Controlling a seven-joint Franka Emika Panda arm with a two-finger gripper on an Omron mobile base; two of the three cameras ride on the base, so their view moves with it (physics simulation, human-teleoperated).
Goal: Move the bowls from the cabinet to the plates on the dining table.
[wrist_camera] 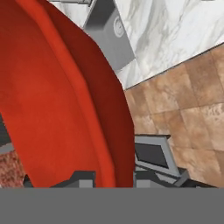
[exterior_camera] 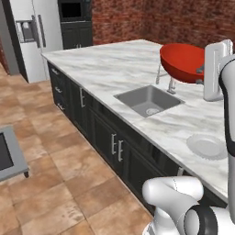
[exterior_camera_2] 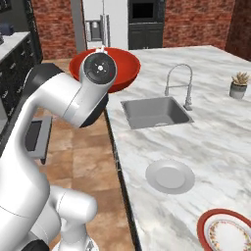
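A glossy red bowl (exterior_camera: 181, 62) (exterior_camera_2: 125, 68) hangs tilted in the air over the dining table (exterior_camera: 114, 64) (exterior_camera_2: 215, 142), near the sink. My gripper (exterior_camera: 201, 73) (wrist_camera: 114, 177) is shut on its rim, with one fingertip (wrist_camera: 85, 177) on each side of the red wall (wrist_camera: 57, 109). A pale white-grey plate (exterior_camera: 206, 146) (exterior_camera_2: 169, 176) lies bare on the marble toward the near end. A red-orange plate (exterior_camera_2: 226, 230) sits closer still, at the corner. The cabinet is out of view.
A steel sink (exterior_camera: 148, 100) (exterior_camera_2: 154, 112) with a tall faucet (exterior_camera_2: 181, 83) is set in the island. A small potted plant (exterior_camera_2: 238, 84) stands at the far right. A low grey unit (exterior_camera: 7, 151) (exterior_camera_2: 37, 137) sits on the tiled floor; a fridge (exterior_camera: 32, 32) stands behind.
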